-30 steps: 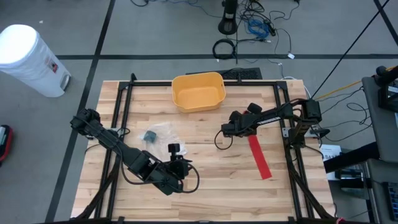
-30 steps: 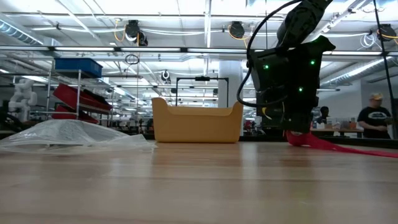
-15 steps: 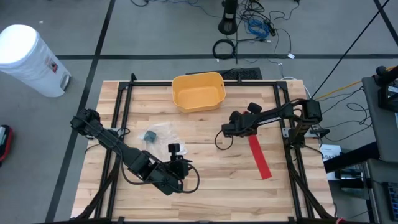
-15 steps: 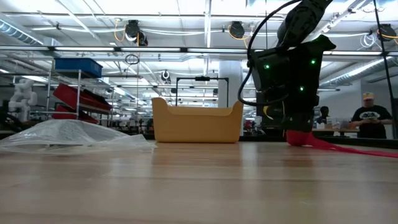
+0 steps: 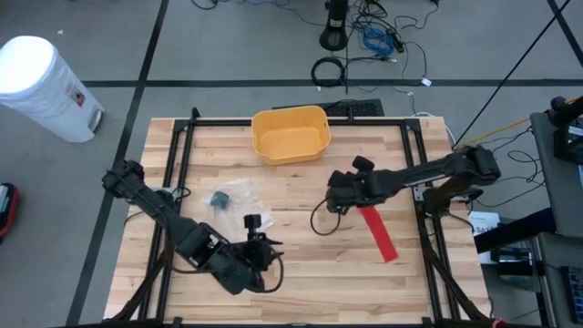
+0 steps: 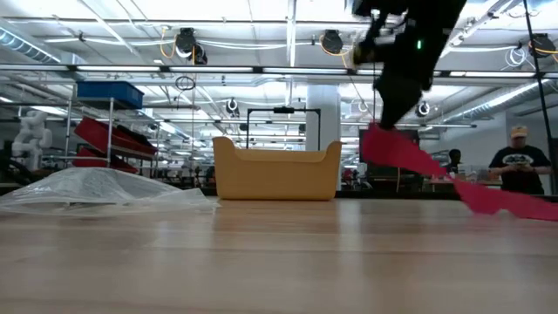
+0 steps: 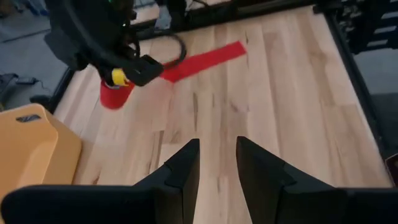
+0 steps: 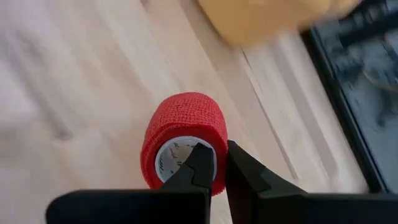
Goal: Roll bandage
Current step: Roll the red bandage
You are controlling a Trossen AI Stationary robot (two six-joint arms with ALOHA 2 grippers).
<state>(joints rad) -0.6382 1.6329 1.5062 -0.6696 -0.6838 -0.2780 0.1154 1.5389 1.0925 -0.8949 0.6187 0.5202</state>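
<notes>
I see the desk [image 5: 301,255] with the yellow bin [image 5: 290,133] at its far edge. My right end effector [image 8: 220,163] is pinched on the red bandage roll's [image 8: 184,142] wall, lifted, its tail [image 5: 377,232] trailing on the wood. My left end effector [image 7: 217,163] waits narrow, gripping nothing.

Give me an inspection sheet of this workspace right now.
Surface: pale wooden plank table, black frame.
Job's things: red bandage roll lifted off the table, flat red tail trailing.
Clutter: yellow plastic bin; crumpled clear plastic bag.
End effectors: right end effector shut on the roll's wall; left end effector waiting near the front edge.
Cables: black cables on the floor.
Surroundings: white bucket; person in the background.
</notes>
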